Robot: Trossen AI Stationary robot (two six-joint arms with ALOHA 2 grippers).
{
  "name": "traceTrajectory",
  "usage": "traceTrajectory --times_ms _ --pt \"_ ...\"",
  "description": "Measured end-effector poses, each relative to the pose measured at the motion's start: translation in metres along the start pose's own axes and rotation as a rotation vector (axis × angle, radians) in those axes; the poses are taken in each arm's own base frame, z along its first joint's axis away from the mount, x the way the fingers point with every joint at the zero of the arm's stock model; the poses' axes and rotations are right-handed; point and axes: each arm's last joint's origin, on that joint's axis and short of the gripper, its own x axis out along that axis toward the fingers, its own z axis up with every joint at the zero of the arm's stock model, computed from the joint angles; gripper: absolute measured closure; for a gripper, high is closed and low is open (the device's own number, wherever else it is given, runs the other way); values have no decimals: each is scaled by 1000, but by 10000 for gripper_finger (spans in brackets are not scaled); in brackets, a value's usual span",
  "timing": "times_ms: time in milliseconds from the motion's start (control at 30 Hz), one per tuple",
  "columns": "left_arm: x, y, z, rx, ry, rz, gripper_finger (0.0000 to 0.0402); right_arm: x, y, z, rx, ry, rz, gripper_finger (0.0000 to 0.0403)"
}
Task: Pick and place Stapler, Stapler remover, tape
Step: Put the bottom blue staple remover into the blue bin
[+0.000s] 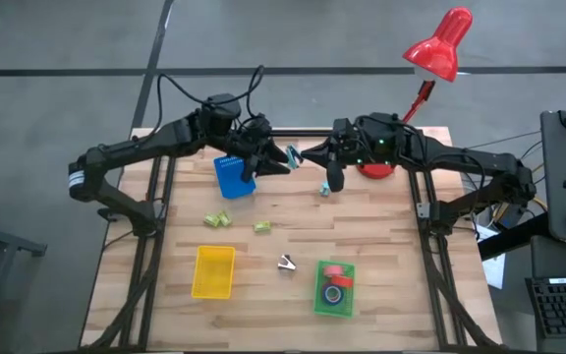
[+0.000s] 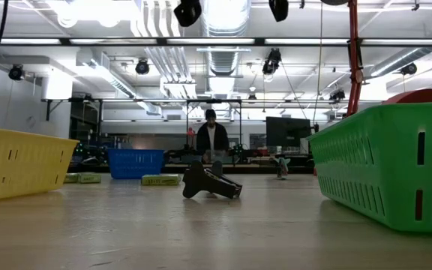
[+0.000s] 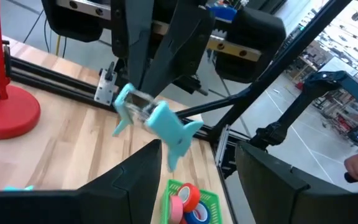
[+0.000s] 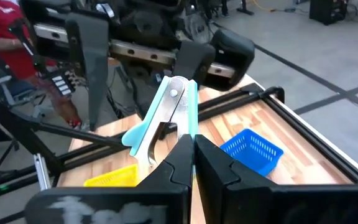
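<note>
A teal staple remover (image 1: 292, 154) hangs in the air over the table's far middle, between my two grippers. My right gripper (image 4: 193, 140) is shut on it, reaching in from the right. My left gripper (image 3: 197, 180) faces it from the left, open, its fingers on either side of the remover's free end (image 3: 178, 135); I cannot tell whether they touch. A dark staple remover (image 1: 285, 263) lies on the table's near middle. Three yellow-green staplers (image 1: 217, 220) (image 1: 261, 227) lie left of centre. Red and blue tape rolls (image 1: 335, 283) sit in the green tray (image 1: 322, 305). My right gripper pinches the teal remover between its two fingers at the end nearest to it (image 4: 180, 132). The fingers come nearly level from the table's right. The remover sticks out beyond the fingertips toward the left gripper, lifted clear of the table.
A blue tray (image 1: 234, 179) stands under the left gripper, a yellow tray (image 1: 214, 271) at the near left. A small teal thing (image 1: 324, 189) lies below the right gripper. A red lamp's base (image 1: 374, 169) is at the far right. A person (image 2: 212, 139) stands in the room behind.
</note>
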Motion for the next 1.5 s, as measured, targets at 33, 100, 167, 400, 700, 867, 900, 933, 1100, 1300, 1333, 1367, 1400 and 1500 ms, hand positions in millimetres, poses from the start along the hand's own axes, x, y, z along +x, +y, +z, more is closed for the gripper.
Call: traceTrajectory --times_ms 33,100,167,400,700,867,900,933,1100,1300,1333,1367,1400,1500 --pt "0 0 0 -2 0 0 194 1 0 0 0 2 -1 394" --pt "0 0 0 -7 3 -5 194 1 0 0 0 2 -3 394" --pt "0 0 0 -10 7 -17 194 1 0 0 -3 -1 -9 394" --pt "0 0 0 -26 6 -13 235 1 -1 0 -10 -7 -24 394" --pt "0 1 -1 -37 8 -1 299 9 -2 -3 16 5 -28 394" --pt "2 2 -2 -55 12 2 317 10 -2 -2 20 -8 -29 394" --pt "2 2 -2 -65 12 3 319 10 -2 -2 19 -15 -26 394" --pt "3 3 -2 -71 12 3 321 10 -2 -1 19 -19 -25 394" --pt "4 5 -2 -83 12 6 339 10 -2 -1 20 -19 -27 394" --pt "3 7 -1 -75 9 11 388 10 -2 -1 20 -19 -26 394" --pt "3 7 -1 -77 9 12 393 10 -2 -1 19 -20 -26 394" --pt "4 8 -2 -80 9 13 394 10 -2 -1 19 -21 -26 394" --pt "4 9 -2 -82 10 14 394 10 -2 -1 18 -20 -26 394" --pt "4 9 -1 -82 10 13 394 10 -2 -1 19 -19 -27 394"
